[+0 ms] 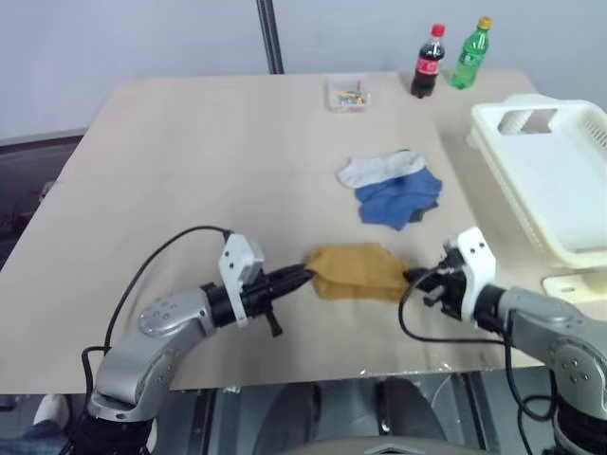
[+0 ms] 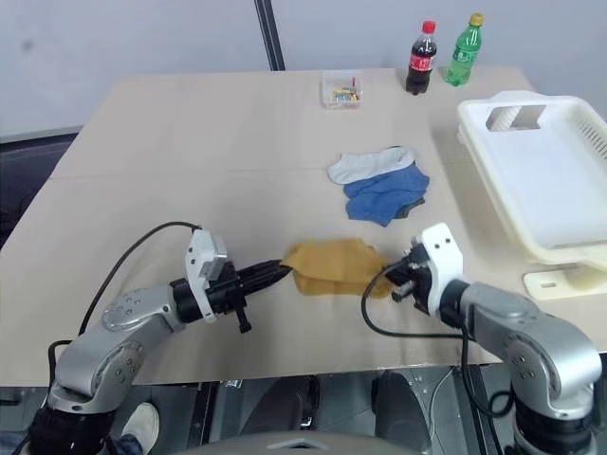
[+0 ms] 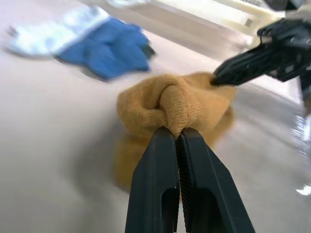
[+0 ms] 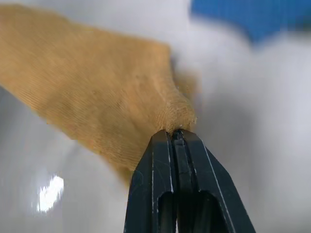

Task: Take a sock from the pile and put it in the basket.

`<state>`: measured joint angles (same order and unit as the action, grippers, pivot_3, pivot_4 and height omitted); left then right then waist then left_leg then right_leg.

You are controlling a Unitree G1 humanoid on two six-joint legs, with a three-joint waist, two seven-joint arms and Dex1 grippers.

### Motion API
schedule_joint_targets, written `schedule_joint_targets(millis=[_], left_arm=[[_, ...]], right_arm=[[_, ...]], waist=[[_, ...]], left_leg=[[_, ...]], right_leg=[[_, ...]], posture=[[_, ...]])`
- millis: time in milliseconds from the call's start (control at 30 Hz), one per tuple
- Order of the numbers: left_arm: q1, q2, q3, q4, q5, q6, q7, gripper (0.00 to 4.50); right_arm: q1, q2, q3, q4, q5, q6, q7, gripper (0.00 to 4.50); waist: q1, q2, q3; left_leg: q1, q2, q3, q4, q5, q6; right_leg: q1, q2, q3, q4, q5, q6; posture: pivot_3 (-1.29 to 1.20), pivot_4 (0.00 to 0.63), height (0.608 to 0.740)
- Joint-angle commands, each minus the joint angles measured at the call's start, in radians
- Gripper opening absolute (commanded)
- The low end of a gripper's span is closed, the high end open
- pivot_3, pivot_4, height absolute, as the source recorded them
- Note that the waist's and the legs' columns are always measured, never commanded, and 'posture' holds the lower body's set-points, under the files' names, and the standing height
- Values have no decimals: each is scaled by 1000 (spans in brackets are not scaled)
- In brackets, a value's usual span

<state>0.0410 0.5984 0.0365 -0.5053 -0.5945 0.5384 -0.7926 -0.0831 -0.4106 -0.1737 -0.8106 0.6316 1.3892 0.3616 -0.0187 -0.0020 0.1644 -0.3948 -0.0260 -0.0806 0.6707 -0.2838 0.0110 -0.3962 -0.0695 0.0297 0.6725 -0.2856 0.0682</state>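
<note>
Pinching yellow sock (image 1: 356, 272) near table's (image 1: 190, 171) front edge: left gripper (image 1: 305, 278) and right gripper (image 1: 414, 277) clamp opposite ends | pile (image 1: 394, 188) mid-table | basket (image 1: 560, 180) right edge | risk: opposed pulls stretch sock, one end slips.

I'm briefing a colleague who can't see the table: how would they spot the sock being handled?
On the pale wooden table, look at the near edge between the two grippers. There lies a bunched mustard-yellow knit sock, pinched at both ends; the sock pile behind is blue and grey-white.
</note>
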Motion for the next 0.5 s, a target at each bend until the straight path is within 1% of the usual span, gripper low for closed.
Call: schedule_joint_targets(millis=[33, 300, 400, 500], left_arm=[[20, 14, 2, 11, 19, -38, -25, 0], [74, 1, -60, 51, 100, -117, -47, 0], [40, -33, -68, 114, 158, -199, -22, 0], [-15, -97, -48, 152, 156, -264, -2, 0]], right_arm=[[14, -4, -5, -50, 5, -19, -21, 84], [39, -23, 10, -48, -9, -58, -48, 84], [39, -26, 20, -39, -15, -76, -55, 84], [47, -36, 22, -43, 0, -84, -38, 84]], waist=[[0, 0, 0], [4, 0, 0], [5, 0, 0], [6, -1, -1]], left_leg=[[1, 0, 0, 0, 0, 0], [2, 0, 0, 0, 0, 0], [2, 0, 0, 0, 0, 0], [2, 0, -1, 0, 0, 0]], right_leg=[[0, 0, 0, 1, 0, 0], [2, 0, 0, 0, 0, 0], [2, 0, 0, 0, 0, 0], [3, 0, -1, 0, 0, 0]], posture=[[0, 150, 740], [0, 150, 740], [0, 150, 740], [0, 150, 740]])
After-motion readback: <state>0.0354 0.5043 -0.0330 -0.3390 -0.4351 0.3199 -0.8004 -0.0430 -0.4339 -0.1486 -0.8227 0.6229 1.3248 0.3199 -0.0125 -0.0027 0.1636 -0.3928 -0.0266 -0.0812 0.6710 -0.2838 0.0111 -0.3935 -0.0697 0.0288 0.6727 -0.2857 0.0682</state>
